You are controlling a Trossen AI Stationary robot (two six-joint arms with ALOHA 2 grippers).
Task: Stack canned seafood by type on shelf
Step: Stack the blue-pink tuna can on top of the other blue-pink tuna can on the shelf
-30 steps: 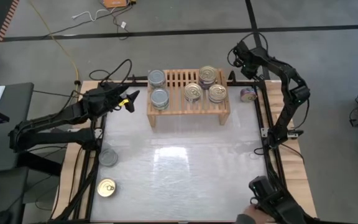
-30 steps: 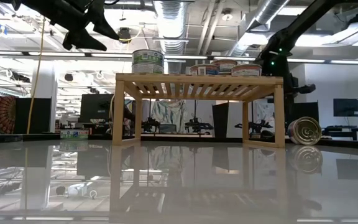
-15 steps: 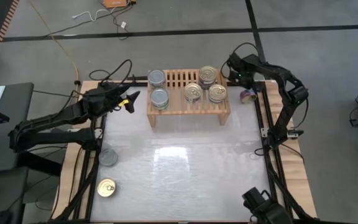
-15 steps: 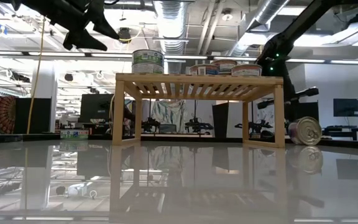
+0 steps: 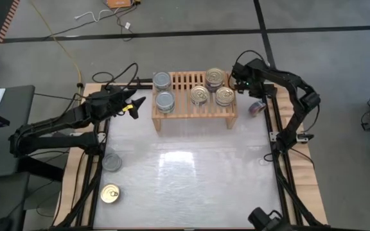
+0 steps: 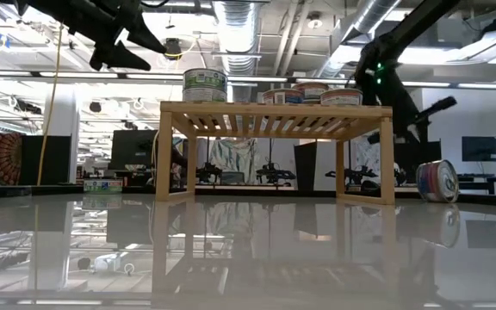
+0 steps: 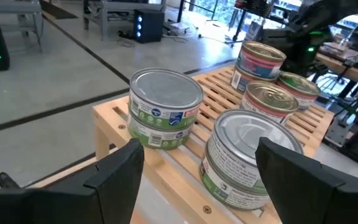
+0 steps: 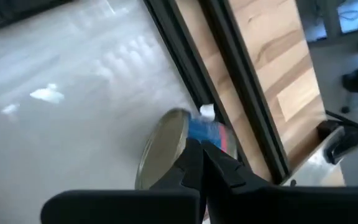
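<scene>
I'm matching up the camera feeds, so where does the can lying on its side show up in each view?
High: tipped can right of the shelf.
Low: far right, beyond the shelf's right leg.
Left wrist: not in it.
Right wrist: centre, by the black table rail.
Shared landmark, except in right wrist: the shelf.

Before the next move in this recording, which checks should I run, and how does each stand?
1. Left end effector open and empty, beside the shelf: ok.
2. Right end effector open for a pick: not ok. Its fingers are shut on nothing, near the tipped can.
3. Tipped can upright: not ok. It lies on its side on the table, off the shelf's right end.
4. Tipped can at rest: not ok. It is turning.
5. Shelf sorted by type: ok. Silver-top cans are at one end, gold-top cans at the other.
6. All cans shelved: not ok. A loose silver can and a loose gold can stand on the table.
</scene>
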